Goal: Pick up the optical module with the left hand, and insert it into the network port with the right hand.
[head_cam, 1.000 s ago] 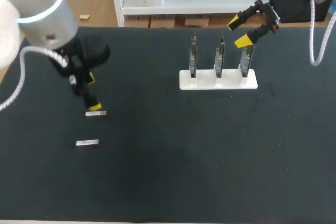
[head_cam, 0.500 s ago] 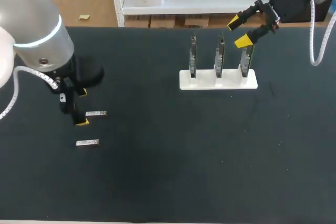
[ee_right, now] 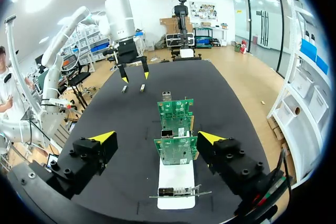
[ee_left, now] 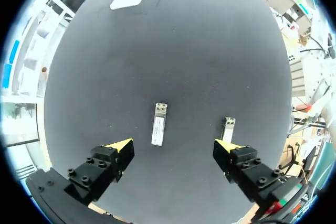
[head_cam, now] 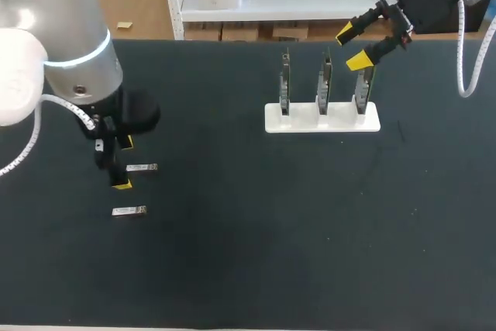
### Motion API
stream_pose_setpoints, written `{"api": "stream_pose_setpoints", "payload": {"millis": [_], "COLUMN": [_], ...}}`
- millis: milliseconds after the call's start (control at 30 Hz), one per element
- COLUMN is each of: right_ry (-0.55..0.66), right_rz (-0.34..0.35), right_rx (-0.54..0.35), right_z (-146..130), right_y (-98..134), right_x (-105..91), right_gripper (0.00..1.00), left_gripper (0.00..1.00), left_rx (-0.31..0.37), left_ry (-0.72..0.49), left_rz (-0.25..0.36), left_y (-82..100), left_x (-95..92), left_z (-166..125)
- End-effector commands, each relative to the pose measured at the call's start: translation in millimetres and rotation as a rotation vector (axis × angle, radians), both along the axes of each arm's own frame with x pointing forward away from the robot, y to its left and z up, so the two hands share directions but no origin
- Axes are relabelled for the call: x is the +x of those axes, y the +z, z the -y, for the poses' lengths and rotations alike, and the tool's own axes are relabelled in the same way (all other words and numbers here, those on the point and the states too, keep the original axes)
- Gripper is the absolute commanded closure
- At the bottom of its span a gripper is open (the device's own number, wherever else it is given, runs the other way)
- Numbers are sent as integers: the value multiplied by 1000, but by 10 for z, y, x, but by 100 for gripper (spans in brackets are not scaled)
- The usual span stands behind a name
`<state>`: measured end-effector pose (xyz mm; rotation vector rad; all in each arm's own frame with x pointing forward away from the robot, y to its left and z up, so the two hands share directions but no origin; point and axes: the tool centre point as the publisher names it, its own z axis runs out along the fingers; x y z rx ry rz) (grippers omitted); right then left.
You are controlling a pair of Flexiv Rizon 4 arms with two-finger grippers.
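Observation:
Two small silver optical modules lie on the black table, one (head_cam: 142, 167) farther back and one (head_cam: 129, 211) nearer the front. My left gripper (head_cam: 122, 163) hangs open just left of the farther module. In the left wrist view that module (ee_left: 158, 124) lies ahead between the open fingers. The other module (ee_left: 227, 128) shows there partly behind one fingertip (ee_left: 223, 148). Three upright network cards (head_cam: 322, 83) stand in a white base (head_cam: 322, 119). My right gripper (head_cam: 352, 47) is open and empty, raised above the rightmost card. In its wrist view the cards (ee_right: 176, 111) line up ahead of the right gripper (ee_right: 156, 138).
The black mat (head_cam: 256, 238) covers the whole table. The white base (ee_right: 176, 182) is the only tall obstacle. My left arm (ee_right: 126, 19) and both modules (ee_right: 142, 87) show at the far end in the right wrist view.
My left gripper moved left and toward the table's front, from over the farther module to beside it, then edged slightly back right. The right arm stayed still.

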<state>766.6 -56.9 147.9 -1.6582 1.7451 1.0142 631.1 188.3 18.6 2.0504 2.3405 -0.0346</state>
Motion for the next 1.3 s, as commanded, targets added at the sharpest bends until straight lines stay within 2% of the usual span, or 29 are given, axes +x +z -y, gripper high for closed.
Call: {"api": "stream_pose_setpoints", "payload": {"millis": [33, 167, 400, 733, 1300], "right_ry": [0, 0, 0, 0, 0], "right_rz": [0, 0, 0, 0, 0], "right_rx": [0, 0, 0, 0, 0], "right_z": [1, 1, 1, 1, 1], "right_y": [1, 1, 1, 1, 1], "right_x": [-2, -2, -2, -2, -2], "right_gripper": [0, 0, 0, 0, 0], "left_gripper": [0, 0, 0, 0, 0], "left_rx": [1, 9, 31, 13, 37], "left_ry": [1, 5, -24, -4, 12], "left_rz": [-12, 4, -5, -16, -26], "left_y": [-82, -123, -225, -285, -341], "left_x": [75, 110, 137, 152, 98], "left_z": [13, 26, 63, 69, 12]}}
